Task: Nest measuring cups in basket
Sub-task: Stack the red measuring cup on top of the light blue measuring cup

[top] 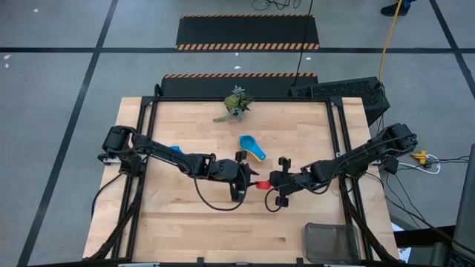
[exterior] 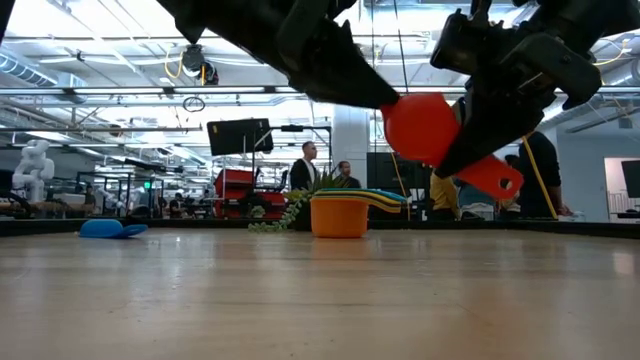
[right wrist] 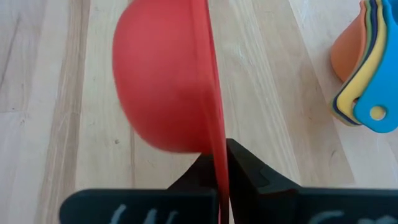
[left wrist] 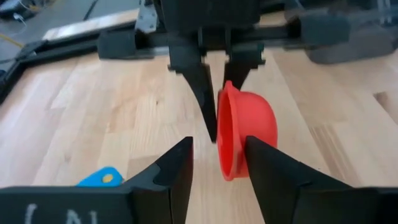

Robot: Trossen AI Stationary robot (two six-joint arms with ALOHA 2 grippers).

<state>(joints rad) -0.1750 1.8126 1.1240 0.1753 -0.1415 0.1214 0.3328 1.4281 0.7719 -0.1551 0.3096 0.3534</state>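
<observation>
The red measuring cup (top: 261, 184) hangs above the table's middle, turned on its side, between my two grippers. My right gripper (top: 274, 182) comes from the right and is shut on it. My left gripper (top: 243, 178) comes from the left and is open. In the left wrist view its fingers stand either side of the cup's rim (left wrist: 225, 134), one by the mouth and one by the bowl. A nested stack of cups (top: 251, 147), orange at the bottom and light blue on top, stands farther back. The dark blue cup (top: 174, 149) lies at left. The basket (top: 330, 241) sits at the near right corner. My right gripper pinches the red cup's flat handle (right wrist: 221, 163) between its two fingers, coming slanted down from the table's right. The cup is lifted clear, its rim on edge, and its bowl (exterior: 422, 125) bulges to one side. My left gripper: whether a finger (left wrist: 264, 171) touches the bowl, I cannot tell.
A small green plant sprig (top: 236, 104) lies near the table's far edge. Bare wood lies between the grippers and the basket. Black frame rails run along both table sides. People stand in the room beyond the table.
</observation>
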